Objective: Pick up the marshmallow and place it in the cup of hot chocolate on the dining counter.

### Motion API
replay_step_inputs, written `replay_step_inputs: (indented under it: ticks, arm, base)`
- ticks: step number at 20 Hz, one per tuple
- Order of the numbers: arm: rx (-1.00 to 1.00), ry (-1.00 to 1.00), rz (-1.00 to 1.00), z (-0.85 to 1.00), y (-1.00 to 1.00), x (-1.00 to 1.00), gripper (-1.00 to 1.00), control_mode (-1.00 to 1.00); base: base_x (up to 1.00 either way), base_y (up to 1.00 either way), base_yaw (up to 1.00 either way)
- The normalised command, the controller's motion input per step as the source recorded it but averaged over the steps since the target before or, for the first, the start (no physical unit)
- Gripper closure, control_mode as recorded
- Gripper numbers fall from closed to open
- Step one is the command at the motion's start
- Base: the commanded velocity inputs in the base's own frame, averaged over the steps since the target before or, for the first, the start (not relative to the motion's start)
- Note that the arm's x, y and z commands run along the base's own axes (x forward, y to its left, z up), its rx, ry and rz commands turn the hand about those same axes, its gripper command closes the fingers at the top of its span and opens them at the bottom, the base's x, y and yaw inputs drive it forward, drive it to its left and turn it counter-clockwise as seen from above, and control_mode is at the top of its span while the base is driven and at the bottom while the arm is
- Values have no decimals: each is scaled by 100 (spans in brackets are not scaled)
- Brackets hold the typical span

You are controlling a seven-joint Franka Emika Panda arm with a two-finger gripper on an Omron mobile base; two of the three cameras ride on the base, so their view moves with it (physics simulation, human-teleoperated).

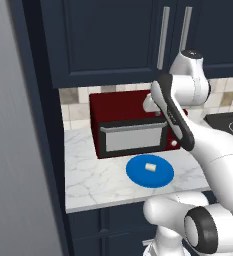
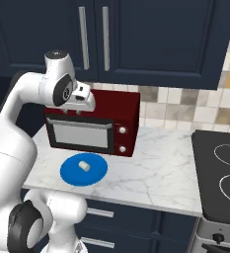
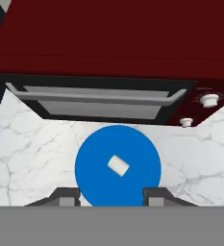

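1. A white robot arm (image 1: 208, 150) rendered in a simulated kitchen — its links are smooth, rounded, glossy shells with soft grey shading.
2. Dark, near-black rings mark the joints; one round dark joint cap with a grey centre sits low on the arm in both base views.
3. A long dark strip runs along one upper link in the left base view.
4. A white domed cap with a dark top crowns the highest joint; beside it, in the right base view, a dark circular disc carries small pale markings.
5. The gripper (image 3: 112, 197) ends in two small dark-grey finger tips — blocky and square-edged.
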Motion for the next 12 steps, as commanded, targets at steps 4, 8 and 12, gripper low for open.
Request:
replay_step_inputs:
  ticks: [4,8,12]
  arm:
    - [0,0,0,-3,1,0,-100,-100]
    - [-4,7,0,-37,0,-26,-100,-100]
    - [0,11,0,-43,0,-60,-100,-100]
  base:
    - [0,0,0]
    - [0,0,0]
    - [0,0,0]
